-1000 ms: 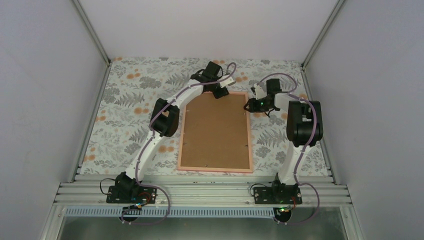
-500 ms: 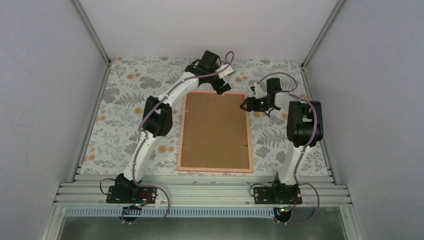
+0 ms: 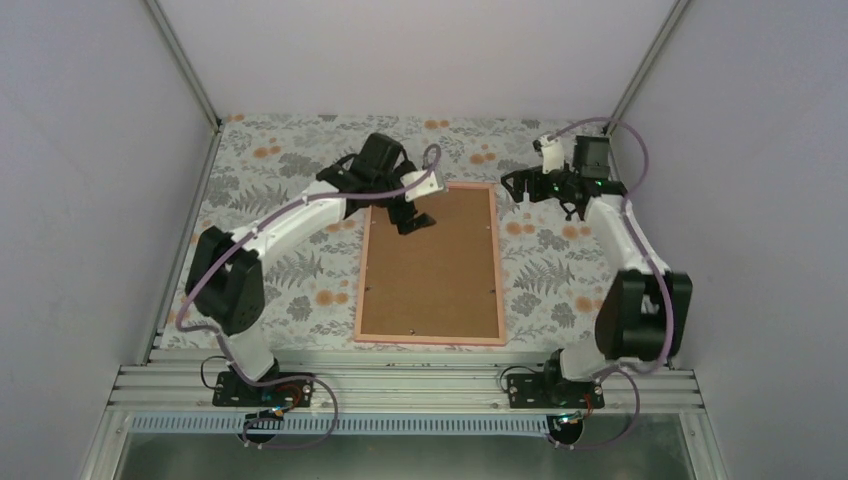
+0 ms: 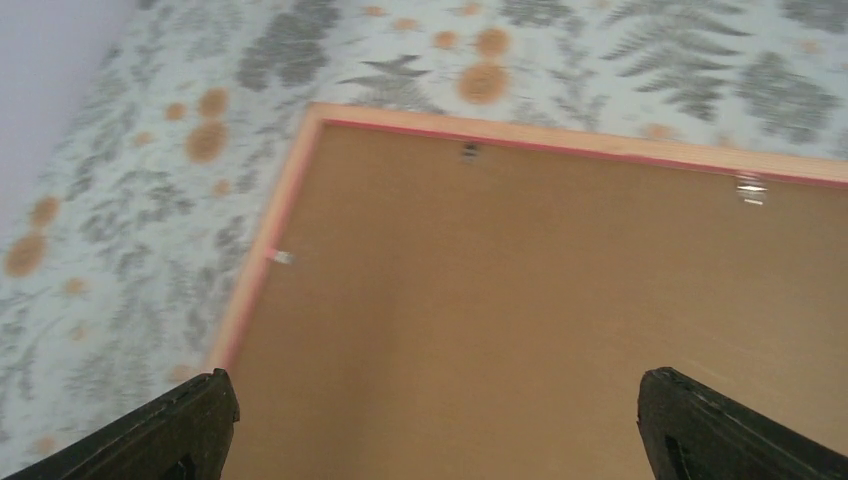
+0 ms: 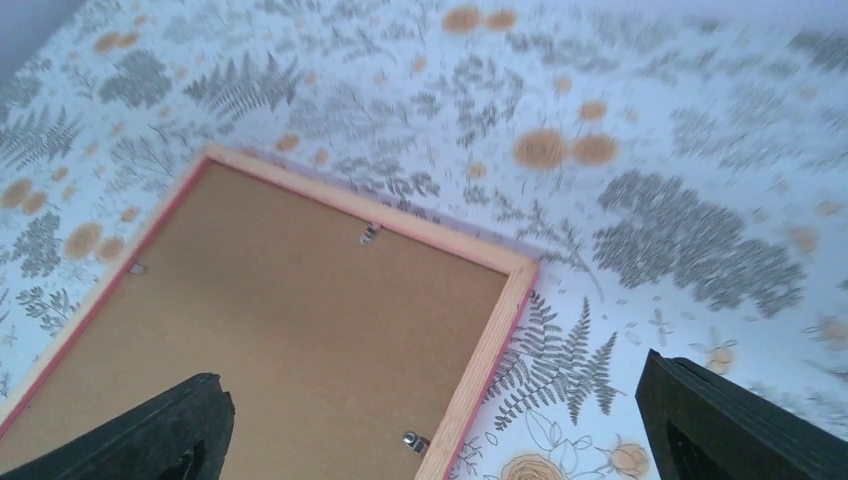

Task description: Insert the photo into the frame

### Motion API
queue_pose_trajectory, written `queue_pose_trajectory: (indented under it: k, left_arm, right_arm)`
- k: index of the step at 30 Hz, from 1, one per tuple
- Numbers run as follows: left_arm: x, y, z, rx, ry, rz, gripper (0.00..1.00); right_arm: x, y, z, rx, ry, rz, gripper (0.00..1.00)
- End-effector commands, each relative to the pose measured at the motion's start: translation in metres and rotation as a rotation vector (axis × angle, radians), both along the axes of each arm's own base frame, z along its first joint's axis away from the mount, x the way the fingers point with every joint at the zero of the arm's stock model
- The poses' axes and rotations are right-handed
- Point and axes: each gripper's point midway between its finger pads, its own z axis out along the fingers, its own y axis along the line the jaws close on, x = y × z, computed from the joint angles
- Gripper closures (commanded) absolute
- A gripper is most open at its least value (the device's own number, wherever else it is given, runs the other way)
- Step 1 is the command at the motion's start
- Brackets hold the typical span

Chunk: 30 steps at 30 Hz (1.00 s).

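The frame lay flat in the middle of the table, on the tablecloth with its fern and orange flower pattern, and its long sides ran from 6 o'clock to 12 o'clock. Its back side faced up, so the brown backing board filled the pink border, and some small metal clips sat along the inner edge. The photo itself did not show in any view, so I cannot tell where it lay. The left gripper hung above the board at about 11 o'clock from the middle of the frame, near the far left corner. Its jaws stood wide apart and held nothing; in its wrist view the two black fingers were at the lower corners, with the bare board between them. The right gripper was at about 1 o'clock, just outside the far right corner of the frame and above the cloth. Its jaws were also spread wide and empty.
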Motion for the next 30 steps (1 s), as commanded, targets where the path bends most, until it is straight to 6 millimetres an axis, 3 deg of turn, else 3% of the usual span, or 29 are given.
queue_pose_trajectory:
  k: [1, 6, 12, 17, 21, 27, 30]
  left_arm:
    - [-0.066, -0.009, 0.0, 0.008, 0.017, -0.141, 0.0]
    - [-0.151, -0.026, -0.048, 0.127, 0.019, -0.268, 0.0]
    - [-0.206, -0.043, -0.082, 0.167, 0.014, -0.328, 0.0]
    - [-0.255, -0.051, -0.109, 0.199, 0.012, -0.459, 0.01]
    - [-0.265, -0.054, -0.125, 0.213, 0.023, -0.476, 0.1]
    - [-0.267, -0.053, -0.151, 0.27, 0.041, -0.494, 0.47]
    - [-0.263, -0.051, -0.162, 0.3, 0.026, -0.481, 0.54]
  right_arm:
    - [-0.024, -0.013, 0.033, -0.052, -0.133, -0.03, 0.0]
    - [-0.06, -0.006, 0.05, 0.046, -0.15, 0.002, 0.0]
    - [-0.087, 0.002, 0.031, 0.102, -0.039, 0.035, 0.0]
    - [-0.097, 0.004, 0.011, 0.164, 0.066, 0.018, 0.0]
    - [-0.098, 0.003, -0.005, 0.205, 0.14, -0.023, 0.0]
    - [-0.088, -0.007, -0.017, 0.225, 0.197, -0.105, 0.0]
    - [-0.087, -0.009, -0.021, 0.246, 0.22, -0.106, 0.0]
